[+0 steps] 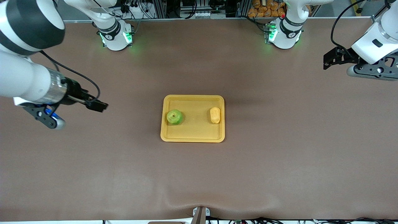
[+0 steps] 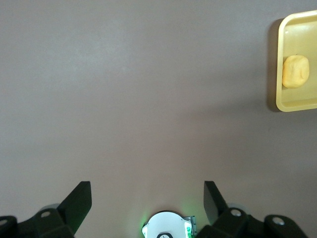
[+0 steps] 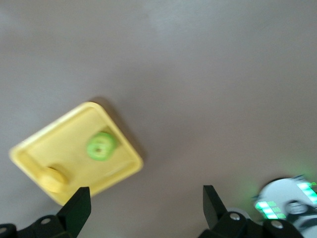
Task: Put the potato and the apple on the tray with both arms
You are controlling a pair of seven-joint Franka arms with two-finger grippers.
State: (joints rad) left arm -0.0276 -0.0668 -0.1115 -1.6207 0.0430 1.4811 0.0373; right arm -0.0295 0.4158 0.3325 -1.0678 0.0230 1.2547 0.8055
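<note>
One flat yellow-orange plastic tray (image 1: 192, 137) on my brown table (image 1: 279, 161) carries one round green apple (image 1: 174, 117) and one oblong yellow-tan potato (image 1: 215, 115), apart at opposite ends. My left gripper (image 2: 147, 198) and right gripper (image 3: 147, 202) hang over bare table at their own ends, jaws spread and seemingly empty.

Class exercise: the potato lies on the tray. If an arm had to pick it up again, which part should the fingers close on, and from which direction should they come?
Probably from straight above, closing across the potato's narrow middle. It lies flat and oblong on the tray, its long axis running toward the front camera. The low rim close beside it, toward the left arm's end, makes a sideways approach awkward.
</note>
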